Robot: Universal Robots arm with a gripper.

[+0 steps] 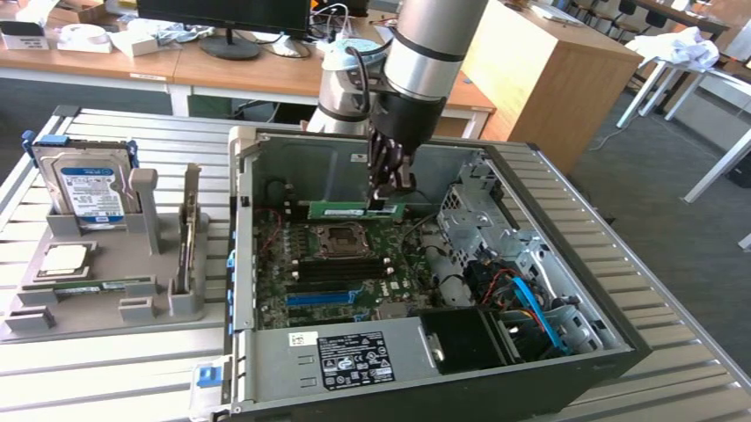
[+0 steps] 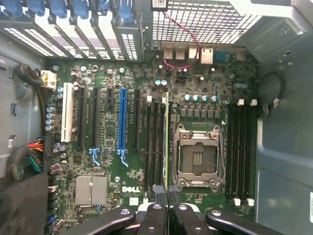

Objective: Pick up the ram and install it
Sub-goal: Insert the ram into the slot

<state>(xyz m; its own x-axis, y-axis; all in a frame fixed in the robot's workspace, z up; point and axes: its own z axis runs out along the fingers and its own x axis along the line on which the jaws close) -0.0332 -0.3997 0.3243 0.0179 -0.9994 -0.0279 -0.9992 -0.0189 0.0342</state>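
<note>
Claw [image 1: 386, 199]: nearly closed, pinching green ram stick [image 1: 350, 210] by its edge; black slots [image 2: 155, 147] and processor socket [image 2: 196, 156] lie alongside, inside computer case [image 1: 586, 290].

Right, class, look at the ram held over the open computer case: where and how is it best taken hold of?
Probably grip the ram along its upper long edge, pinching the two flat faces, and come from above. It is a thin board standing on edge over the motherboard, so its lower contact edge is left free. The end effector is shut on it this way.
</note>
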